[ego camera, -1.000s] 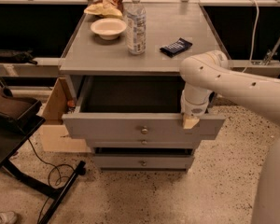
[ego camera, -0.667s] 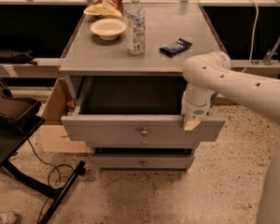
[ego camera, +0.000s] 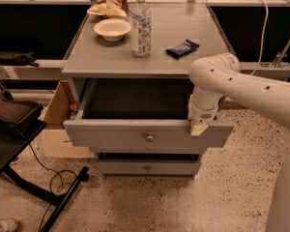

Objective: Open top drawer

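The top drawer (ego camera: 135, 138) is a wide grey drawer with a small round metal knob (ego camera: 149, 137) at centre. It stands pulled out from the grey cabinet, and its deep dark box is open to view and looks empty. My gripper (ego camera: 199, 127) hangs from the white arm (ego camera: 241, 83) at the right end of the drawer front's top edge. A tan fingertip (ego camera: 198, 129) rests on or over that edge.
On the cabinet top (ego camera: 111, 57) stand a clear bottle (ego camera: 141, 25), a white bowl (ego camera: 112, 29), a snack bag (ego camera: 111, 1) and a dark packet (ego camera: 182, 48). A narrower drawer (ego camera: 147, 168) sits below, slightly open. A cardboard box (ego camera: 55, 124) and a black stand (ego camera: 19, 144) are at left.
The top drawer has slid out a little further toward me, with my gripper moving along with its front edge.
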Controlling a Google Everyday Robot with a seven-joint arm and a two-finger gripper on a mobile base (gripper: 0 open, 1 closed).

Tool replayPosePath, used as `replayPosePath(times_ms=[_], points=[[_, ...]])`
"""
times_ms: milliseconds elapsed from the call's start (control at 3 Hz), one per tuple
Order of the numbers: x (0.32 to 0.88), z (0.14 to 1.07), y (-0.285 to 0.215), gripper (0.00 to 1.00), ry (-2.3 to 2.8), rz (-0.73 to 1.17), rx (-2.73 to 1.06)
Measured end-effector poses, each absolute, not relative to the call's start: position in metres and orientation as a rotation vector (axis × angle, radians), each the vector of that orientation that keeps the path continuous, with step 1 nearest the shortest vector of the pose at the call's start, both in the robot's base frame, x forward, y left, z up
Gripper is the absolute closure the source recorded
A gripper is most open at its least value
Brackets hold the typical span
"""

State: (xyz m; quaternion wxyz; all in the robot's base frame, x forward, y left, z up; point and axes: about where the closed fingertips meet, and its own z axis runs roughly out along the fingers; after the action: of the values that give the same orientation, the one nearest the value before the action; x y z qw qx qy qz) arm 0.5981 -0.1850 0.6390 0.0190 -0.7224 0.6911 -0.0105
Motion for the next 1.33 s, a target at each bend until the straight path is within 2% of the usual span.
replayPosePath(times_ms=[333,667,1000,1333], points=[[0.5981,0.639,-0.185,0.61,2.145,-0.033,-2.242],[0.5981,0.6389,-0.185,0.31,2.145,-0.033,-2.242],[0.5981,0.6389,-0.185,0.08,2.145,-0.033,-2.242],[0.5981,0.6389,-0.185,0.0,2.145,-0.032,-2.242]])
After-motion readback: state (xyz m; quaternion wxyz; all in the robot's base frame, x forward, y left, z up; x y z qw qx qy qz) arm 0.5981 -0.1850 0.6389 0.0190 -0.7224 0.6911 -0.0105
